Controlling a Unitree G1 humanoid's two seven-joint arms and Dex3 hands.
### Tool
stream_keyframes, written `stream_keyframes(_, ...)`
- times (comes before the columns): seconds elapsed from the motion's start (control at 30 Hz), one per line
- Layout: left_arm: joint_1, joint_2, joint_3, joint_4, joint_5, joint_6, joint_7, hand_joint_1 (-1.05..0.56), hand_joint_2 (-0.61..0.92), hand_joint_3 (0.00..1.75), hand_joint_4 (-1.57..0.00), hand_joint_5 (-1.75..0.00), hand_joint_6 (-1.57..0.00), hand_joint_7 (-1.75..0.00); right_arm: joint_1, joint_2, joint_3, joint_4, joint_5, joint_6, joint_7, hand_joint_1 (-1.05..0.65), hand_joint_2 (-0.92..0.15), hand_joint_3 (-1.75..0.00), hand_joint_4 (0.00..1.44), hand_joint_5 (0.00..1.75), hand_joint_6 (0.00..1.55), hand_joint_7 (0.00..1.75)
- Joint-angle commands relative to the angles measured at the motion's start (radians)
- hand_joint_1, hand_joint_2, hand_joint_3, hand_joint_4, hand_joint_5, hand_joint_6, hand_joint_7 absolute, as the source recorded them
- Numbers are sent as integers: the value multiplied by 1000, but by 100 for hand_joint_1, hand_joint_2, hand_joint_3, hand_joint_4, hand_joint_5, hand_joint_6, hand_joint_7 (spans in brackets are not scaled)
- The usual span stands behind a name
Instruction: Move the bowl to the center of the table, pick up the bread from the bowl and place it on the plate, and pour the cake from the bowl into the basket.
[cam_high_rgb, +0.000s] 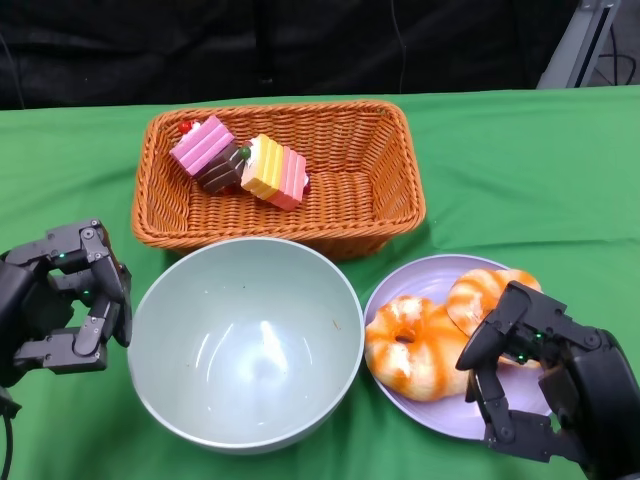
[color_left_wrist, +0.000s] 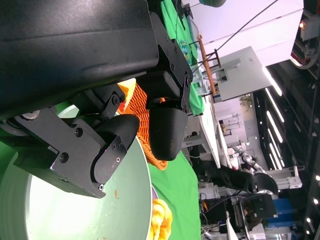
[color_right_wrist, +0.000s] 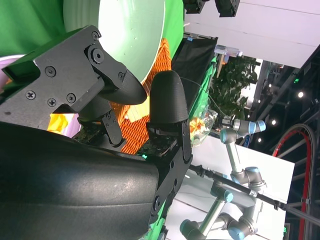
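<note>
Bowl (cam_high_rgb: 245, 345) btwn robot hands, touching neither

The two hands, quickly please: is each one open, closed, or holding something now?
Left hand: closed, holding nothing, beside the pale green bowl.
Right hand: closed, holding nothing, over the lilac plate.

Both hands are black and made of blocky parts. The left hand (cam_high_rgb: 70, 295) has tiny green lights on it. The right hand (cam_high_rgb: 545, 385) has them too. Up close, the fingers (color_right_wrist: 167, 97) have round smooth tips and small screws.
</note>
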Motion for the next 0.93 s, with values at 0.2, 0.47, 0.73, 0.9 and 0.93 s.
stream_keyframes(0.2, 17, 14, 13, -9, -8, 6, 4, 2, 44, 147, -90, -175, -74, -163, 13, -5, -4, -42, 25, 33, 10, -12, -48, -131, 79, 175, 61, 159)
stream_keyframes(0.47, 16, 15, 16, -6, -6, 5, 6, 2, 47, 142, -89, -175, -75, -159, 9, -2, -11, -36, 22, 31, 7, -13, -46, -131, 79, 175, 62, 159)
stream_keyframes(0.73, 9, 14, 14, 1, -10, 4, -4, 1, 47, 143, -89, -175, -75, -160, 7, -1, -10, -40, 14, 39, 4, -11, -47, -131, 78, 175, 62, 158)
stream_keyframes(0.9, 12, 13, 14, -3, -6, 6, 4, 2, 46, 144, -89, -175, -75, -160, 7, 1, -8, -41, 10, 38, 2, -11, -47, -131, 78, 175, 62, 158)
stream_keyframes(0.93, 12, 13, 14, -3, -6, 6, 4, 2, 46, 144, -89, -175, -75, -160, 7, 1, -8, -41, 10, 38, 2, -11, -47, -131, 78, 175, 62, 158)
